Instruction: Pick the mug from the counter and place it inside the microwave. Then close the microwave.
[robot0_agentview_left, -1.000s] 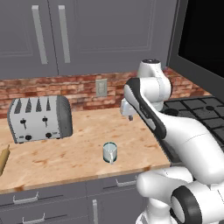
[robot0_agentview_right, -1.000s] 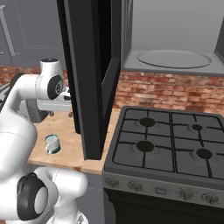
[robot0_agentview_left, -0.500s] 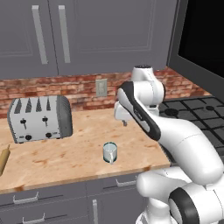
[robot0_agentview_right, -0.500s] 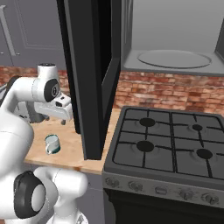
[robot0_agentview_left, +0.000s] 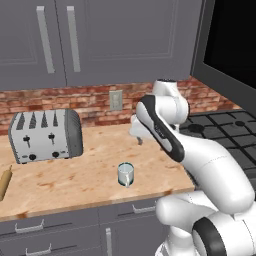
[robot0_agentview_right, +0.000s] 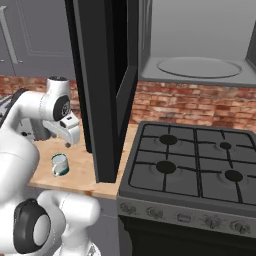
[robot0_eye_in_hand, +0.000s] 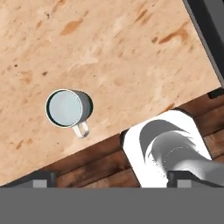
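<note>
Jaws spread wide above desk (robot0_agentview_left: 75, 175); centre over upright mug (robot0_eye_in_hand: 68, 108), straddle body, avoid handle.

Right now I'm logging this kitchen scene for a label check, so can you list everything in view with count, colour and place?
mug: one, pale blue-grey, upright on the counter near its front edge
counter: one, tan wood-grain, above grey drawers
toaster: one, silver and dark grey, at the counter's back left
rolling pin: one, wooden, at the counter's left edge
wall outlet: one, grey, on the brick wall
microwave: one, dark, door open, above the stove
stove: one, black, right of the counter
wall cabinets: grey, above the counter
gripper: one, open, above the counter behind the mug
</note>
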